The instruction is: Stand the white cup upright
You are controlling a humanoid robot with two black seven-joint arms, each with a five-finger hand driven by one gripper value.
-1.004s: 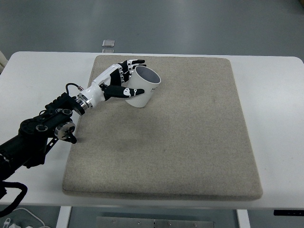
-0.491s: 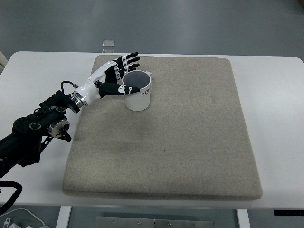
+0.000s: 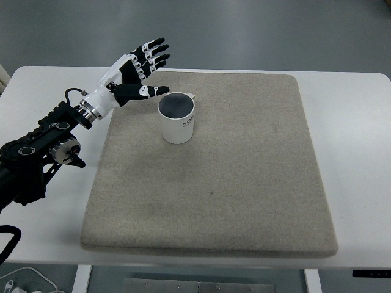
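A white cup (image 3: 177,124) stands upright with its dark opening facing up, on the far left part of a beige mat (image 3: 244,183) that covers most of a white table (image 3: 354,122). Just up and to the left of the cup, apart from it, the robot's left hand (image 3: 133,70) hovers with its black-and-white fingers (image 3: 156,55) spread wide and holding nothing, thumb pointing toward the cup's rim. Its black arm (image 3: 36,159) reaches in from the left edge.
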